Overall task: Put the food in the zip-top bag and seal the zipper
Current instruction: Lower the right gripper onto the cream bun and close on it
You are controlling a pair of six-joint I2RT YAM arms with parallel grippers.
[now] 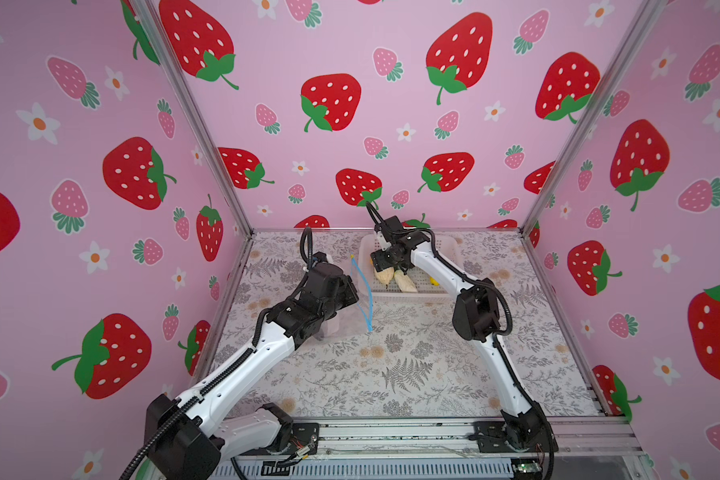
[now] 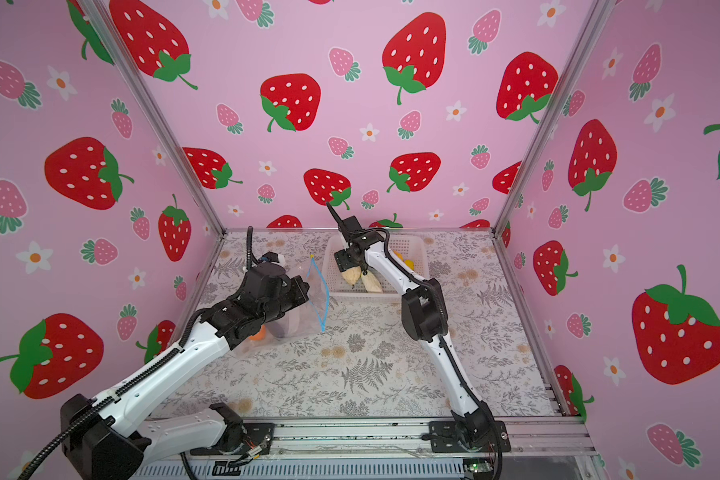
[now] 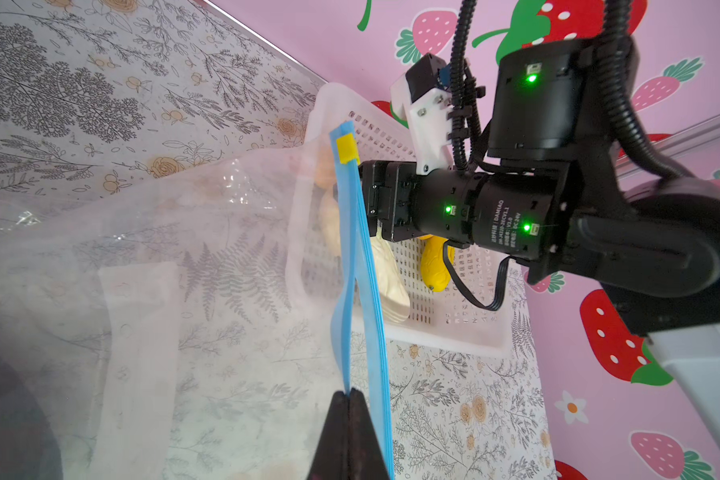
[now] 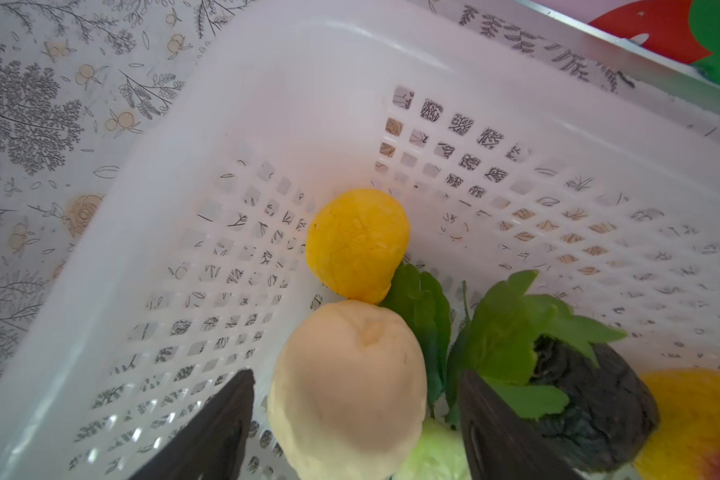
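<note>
Your left gripper (image 3: 351, 401) is pinched tight on the zipper (image 3: 352, 257), the light-blue strip of the zip-top bag (image 3: 163, 249). Only the left wrist view shows that grip, along with the small yellow tab (image 3: 346, 149) at the strip's far end. In both top views the arm's own wrist hides the fingers. There you see the bag (image 1: 350, 322) left of centre on the table (image 1: 391, 374), its blue edge running near to far, just beside the white basket (image 1: 416, 296). A top view also shows an orange piece (image 2: 258, 333) inside the bag, under the left arm.

Your right gripper (image 4: 356, 374) hangs inside the basket's left part. Its jaws are spread wide on either side of a cream-white piece (image 4: 346, 395), with a gap at each side, so it holds nothing. Only the right wrist view shows the yellow piece (image 4: 356, 245) touching that cream one, and the dark purple-black piece (image 4: 591, 399) with green leaves just beside it.

The table wears a grey fern-and-flower print. The walls (image 1: 329, 99) are pink with red strawberries, and aluminium posts (image 1: 558, 174) stand at the far corners.
</note>
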